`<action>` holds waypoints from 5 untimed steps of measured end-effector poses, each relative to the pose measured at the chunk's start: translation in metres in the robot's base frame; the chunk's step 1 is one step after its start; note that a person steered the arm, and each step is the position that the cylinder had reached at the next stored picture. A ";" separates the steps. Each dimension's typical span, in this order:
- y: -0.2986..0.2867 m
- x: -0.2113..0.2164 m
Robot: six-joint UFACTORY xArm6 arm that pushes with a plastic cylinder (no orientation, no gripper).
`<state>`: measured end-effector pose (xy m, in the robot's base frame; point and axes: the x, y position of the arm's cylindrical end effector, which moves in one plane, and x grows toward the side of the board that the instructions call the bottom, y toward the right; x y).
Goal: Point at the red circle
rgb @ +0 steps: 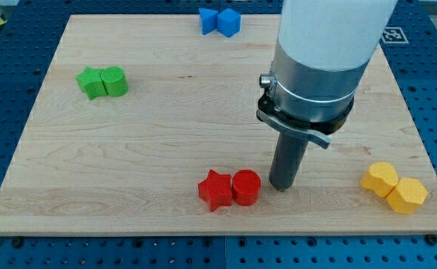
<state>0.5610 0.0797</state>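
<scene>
Red circle point(246, 187) sits near the counter's point(166, 112) bottom edge, touching the red star point(216, 190) on its left. My tip point(281, 186) stands just right of the circle. No claw here, so nothing's held. We judge pointing nearly done; next, a slight nudge closer w/o pushing.

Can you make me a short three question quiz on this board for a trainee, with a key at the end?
1. True or false: my tip rests just to the view's right of the red circle.
2. Which block touches the red circle on the view's left? A) red star B) green star C) a yellow block
3. Fill in: the two blue blocks sit at the view's ____ edge of the wooden board.

Key: 1 true; 2 A; 3 top.
</scene>
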 end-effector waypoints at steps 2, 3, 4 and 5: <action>0.000 0.001; 0.000 -0.001; 0.000 -0.006; 0.000 -0.011</action>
<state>0.5504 0.0798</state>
